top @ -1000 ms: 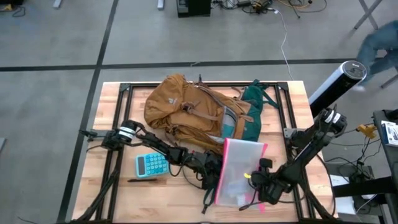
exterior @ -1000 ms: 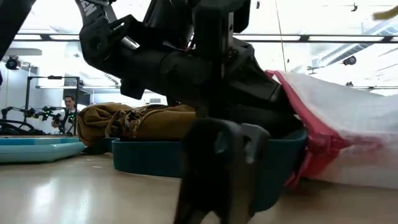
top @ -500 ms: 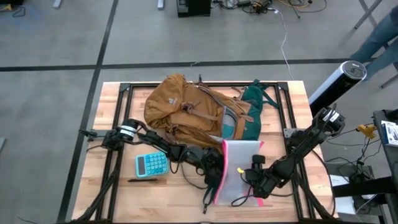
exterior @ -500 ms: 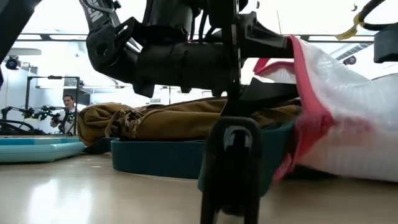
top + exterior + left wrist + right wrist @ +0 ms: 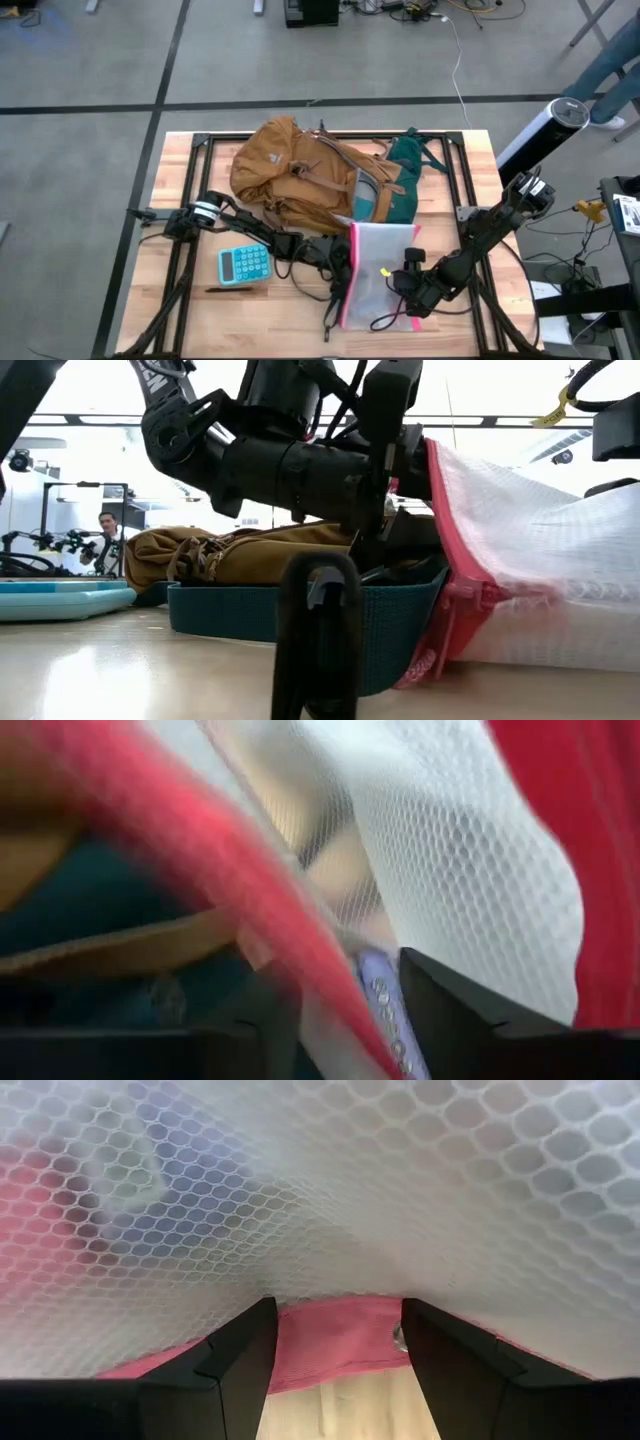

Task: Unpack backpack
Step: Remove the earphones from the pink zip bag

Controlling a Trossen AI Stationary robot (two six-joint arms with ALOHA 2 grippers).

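2 grippers flank a clear pouch (image 5: 375, 275) at the table's 6 o'clock: left gripper (image 5: 343, 262) and right gripper (image 5: 408, 290) are still open at its pink edges. The backpack (image 5: 300, 180), centre toward 12 o'clock, looks soft and floppy; grasp its straps.

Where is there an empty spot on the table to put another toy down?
Bare wood shows at the table's back-left corner beside the backpack, and along the front edge below the calculator. The middle is crowded: backpack, mesh pouch and both arms meet there.
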